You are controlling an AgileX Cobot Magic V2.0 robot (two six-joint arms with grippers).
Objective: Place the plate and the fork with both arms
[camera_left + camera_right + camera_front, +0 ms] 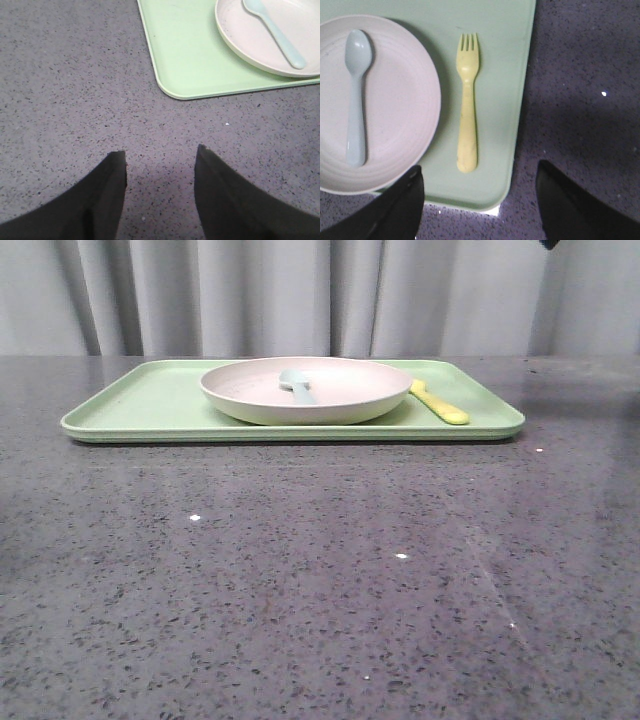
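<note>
The shallow round off-white plate (305,390) sits on the flat rectangular light green tray (130,405), a pale blue-grey plastic spoon (355,100) lying inside it. The small bright yellow plastic fork (467,100) lies flat on the tray just beside the plate, on its right, not touching it. The tray rests on the grey speckled stone worktop (320,590). The left gripper (160,155) hovers over bare worktop near the tray's corner, jaws spread and empty. The right gripper (480,175) hangs above the tray's edge near the fork handle, jaws wide apart, holding nothing.
</note>
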